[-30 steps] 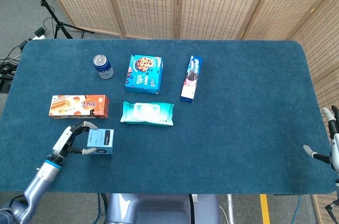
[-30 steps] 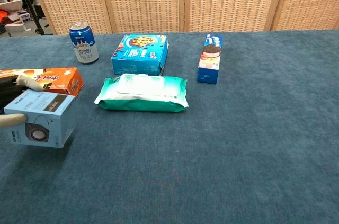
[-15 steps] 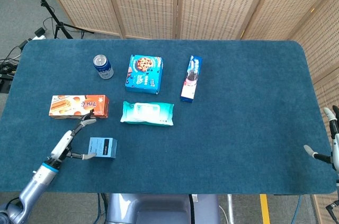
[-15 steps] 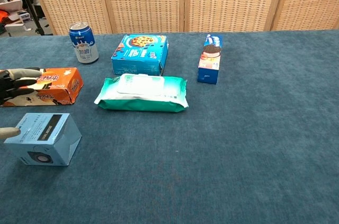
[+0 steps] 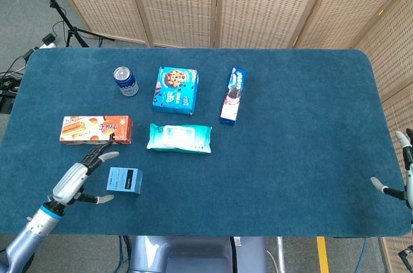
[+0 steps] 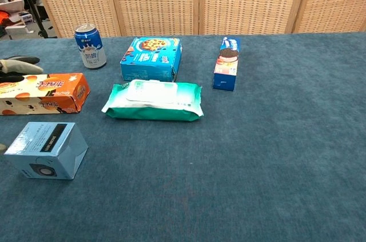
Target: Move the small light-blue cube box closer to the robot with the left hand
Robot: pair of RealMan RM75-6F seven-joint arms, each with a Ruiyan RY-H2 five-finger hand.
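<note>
The small light-blue cube box [image 5: 124, 181] [image 6: 47, 150] rests on the table near its front left edge, standing free. My left hand [image 5: 79, 178] hovers just to its left with fingers spread and nothing in them; in the chest view only its fingertips [image 6: 17, 64] show at the left border, above the orange box. My right hand [image 5: 402, 168] is at the far right table edge, fingers apart and holding nothing.
An orange snack box [image 5: 96, 129] lies behind the cube. A green wipes pack [image 5: 179, 138] sits to the cube's upper right. Farther back stand a blue can [image 5: 125, 81], a blue cookie box [image 5: 175, 90] and a narrow cookie box [image 5: 232, 95]. The blue table [image 5: 303, 150] has open cloth on the right.
My left hand set the cube box down on the table, let it go, and drew back to the left and upward. The right hand stayed put.
</note>
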